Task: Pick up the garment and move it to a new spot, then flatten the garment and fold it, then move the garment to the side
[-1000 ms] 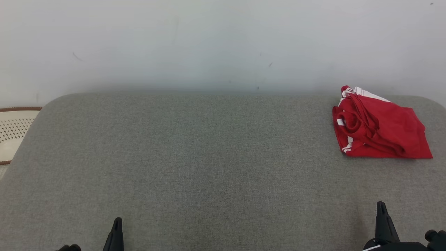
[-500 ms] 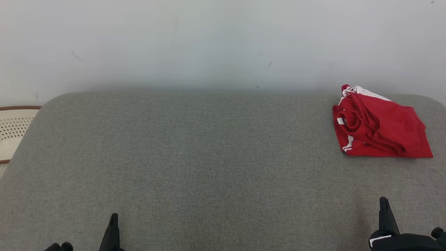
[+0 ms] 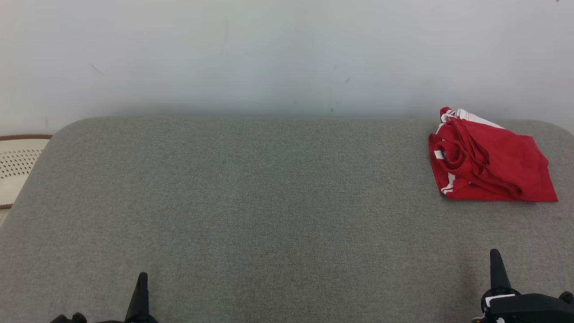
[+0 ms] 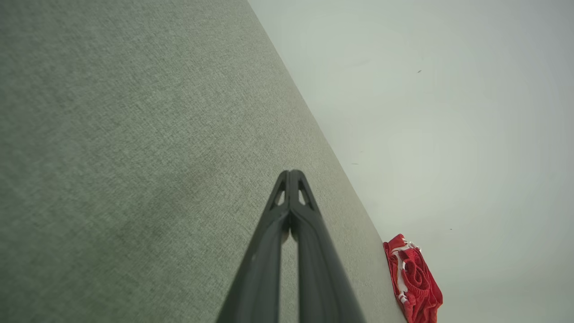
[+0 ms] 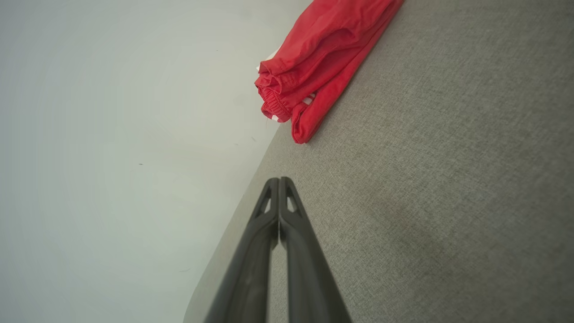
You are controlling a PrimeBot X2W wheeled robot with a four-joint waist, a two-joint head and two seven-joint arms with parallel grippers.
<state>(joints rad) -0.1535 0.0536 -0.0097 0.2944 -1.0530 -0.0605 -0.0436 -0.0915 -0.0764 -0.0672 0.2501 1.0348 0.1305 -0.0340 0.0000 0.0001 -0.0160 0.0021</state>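
Observation:
The garment [image 3: 489, 163] is red with white trim and lies bunched in a loose fold at the far right of the grey padded table [image 3: 269, 202]. It also shows as a red bundle [image 4: 415, 280] in the left wrist view and as the red cloth [image 5: 318, 58] ahead in the right wrist view. My left gripper [image 3: 142, 280] stands shut at the near left edge, holding nothing. My right gripper [image 3: 494, 258] is shut and empty at the near right, well short of the garment. Both pairs of tips [image 4: 291, 175] [image 5: 279, 181] are pressed together.
A pale wall or floor [image 3: 287, 54] lies beyond the table's far edge. A cream perforated object with a brown rim [image 3: 15, 168] sits off the table's left side. Wide bare grey fabric stretches between the grippers and the garment.
Both grippers have risen slightly in the head view; the left drifted a little left, the right a little right. The garment has not moved on the table.

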